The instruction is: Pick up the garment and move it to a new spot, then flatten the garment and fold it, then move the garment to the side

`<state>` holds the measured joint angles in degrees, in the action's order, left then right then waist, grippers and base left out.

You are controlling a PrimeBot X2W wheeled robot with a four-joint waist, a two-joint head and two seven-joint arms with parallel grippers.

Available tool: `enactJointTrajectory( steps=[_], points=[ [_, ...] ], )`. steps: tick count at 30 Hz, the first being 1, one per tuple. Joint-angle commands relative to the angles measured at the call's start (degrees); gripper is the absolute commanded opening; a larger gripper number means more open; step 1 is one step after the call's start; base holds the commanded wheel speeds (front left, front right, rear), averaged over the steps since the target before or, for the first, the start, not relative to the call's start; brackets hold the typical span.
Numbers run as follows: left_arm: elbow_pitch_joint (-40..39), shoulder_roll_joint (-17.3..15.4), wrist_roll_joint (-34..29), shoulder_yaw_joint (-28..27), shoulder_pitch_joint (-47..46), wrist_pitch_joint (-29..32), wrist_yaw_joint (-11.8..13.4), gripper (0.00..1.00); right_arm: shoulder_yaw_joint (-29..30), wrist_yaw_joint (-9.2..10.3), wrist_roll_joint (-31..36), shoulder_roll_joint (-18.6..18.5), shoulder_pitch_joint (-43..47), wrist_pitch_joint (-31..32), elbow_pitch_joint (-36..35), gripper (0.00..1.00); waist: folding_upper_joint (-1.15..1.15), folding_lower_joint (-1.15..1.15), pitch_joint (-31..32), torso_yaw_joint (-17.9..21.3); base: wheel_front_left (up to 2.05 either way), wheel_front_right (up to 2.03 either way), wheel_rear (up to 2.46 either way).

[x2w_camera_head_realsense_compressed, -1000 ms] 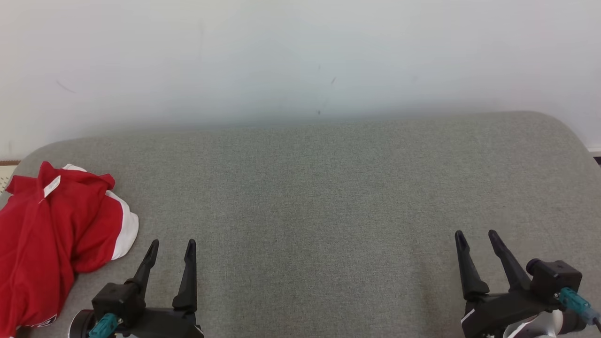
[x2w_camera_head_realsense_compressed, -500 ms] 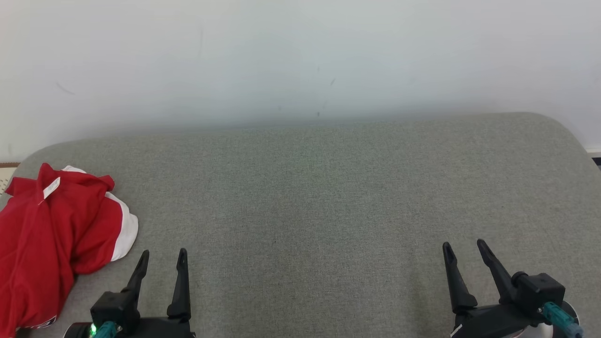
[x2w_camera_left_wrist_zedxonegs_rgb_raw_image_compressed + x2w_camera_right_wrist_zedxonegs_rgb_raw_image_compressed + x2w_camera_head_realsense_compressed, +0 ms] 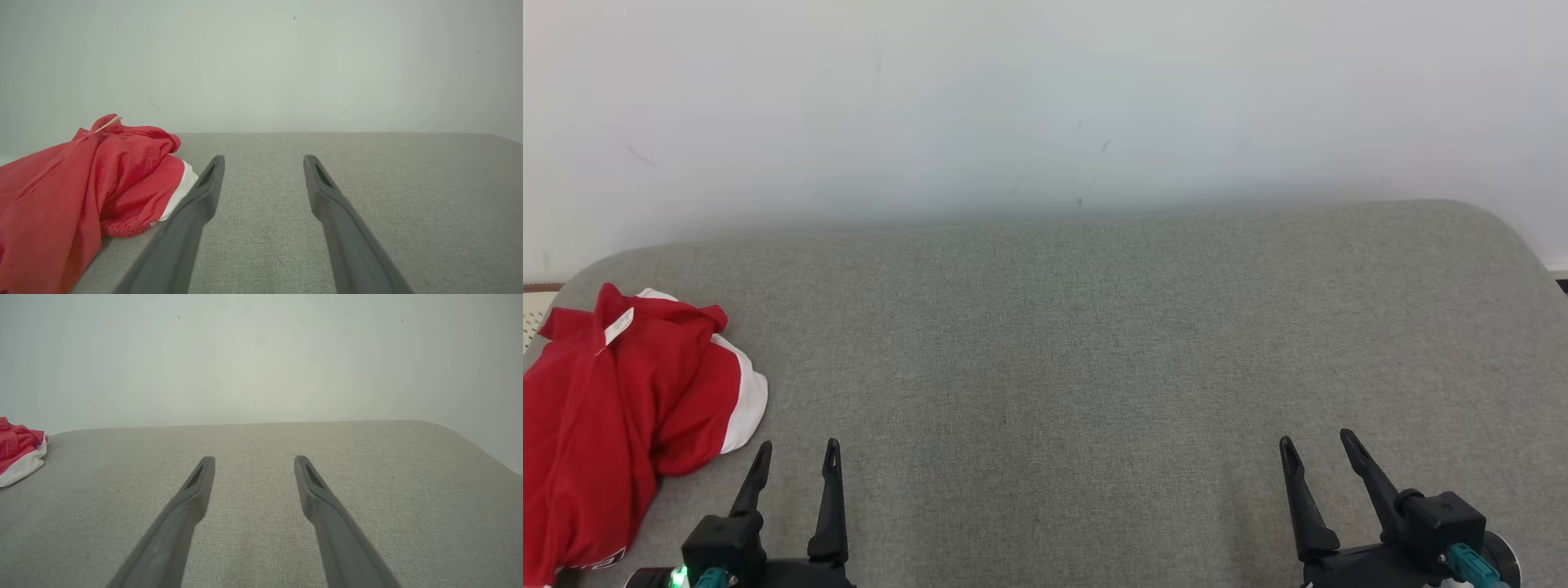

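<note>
Pulling back is what I read in both arms over the last second. The left claw [image 3: 797,445] and the right claw [image 3: 1316,438] now sit lower in the head view, closer to the robot's body. That is more than the slight downward drift of the whole picture, which I put down to the head camera moving.

Both claws are released, fingers spread wide with nothing between them, each over bare grey surface [image 3: 1078,343].

The garment [image 3: 613,408], red with a white panel, lies crumpled at the left end of the surface, partly cut off by the edge of the head view. Its folds look the same as before, so it hasn't been disturbed. In the left wrist view it lies just beside the left claw, apart from it. In the right wrist view it sits well off at the left edge.

My judgement is that the pick-up hasn't started, and this retreat brings both claws only a little nearer the cloth. Next I'd swing the left arm further left, onto the bunched red folds.
</note>
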<state>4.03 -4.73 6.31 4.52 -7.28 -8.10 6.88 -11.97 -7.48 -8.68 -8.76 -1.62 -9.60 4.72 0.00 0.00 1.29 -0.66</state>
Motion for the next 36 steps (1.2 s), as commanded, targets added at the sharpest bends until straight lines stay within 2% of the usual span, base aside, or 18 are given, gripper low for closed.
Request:
enactJointTrajectory(
  steps=[1, 13, 31, 36],
  points=[
    [-0.4, -0.2, -1.7, -0.3, 0.9, 0.2, 0.2, 1.00, -0.3, -0.03, 1.2, 0.1, 0.7, -0.5, -0.2, 1.00, 0.00, 0.00, 0.0, 0.0, 0.00, 0.00, 0.00],
    [0.1, -0.1, 0.4, 0.1, 0.4, 0.5, 0.0, 1.00, 2.1, -0.02, -0.3, 1.1, 1.1, -0.5, 0.3, 1.00, 0.00, 0.00, -0.1, 0.4, 0.00, 0.00, 0.00],
    [0.5, -1.0, 0.4, 1.3, 0.3, 1.3, 1.0, 1.00, 2.7, -0.03, 0.6, 1.3, 1.2, 0.3, 0.2, 1.00, 0.00, 0.00, -0.1, -0.2, 0.00, 0.00, 0.00],
    [0.7, -1.5, 1.0, 1.1, -1.3, 1.2, 1.5, 1.00, 0.9, -0.03, 1.1, 0.7, 1.2, 1.2, -1.0, 1.00, 0.00, 0.00, -0.6, -6.0, 0.00, 0.00, 0.00]
  ],
)
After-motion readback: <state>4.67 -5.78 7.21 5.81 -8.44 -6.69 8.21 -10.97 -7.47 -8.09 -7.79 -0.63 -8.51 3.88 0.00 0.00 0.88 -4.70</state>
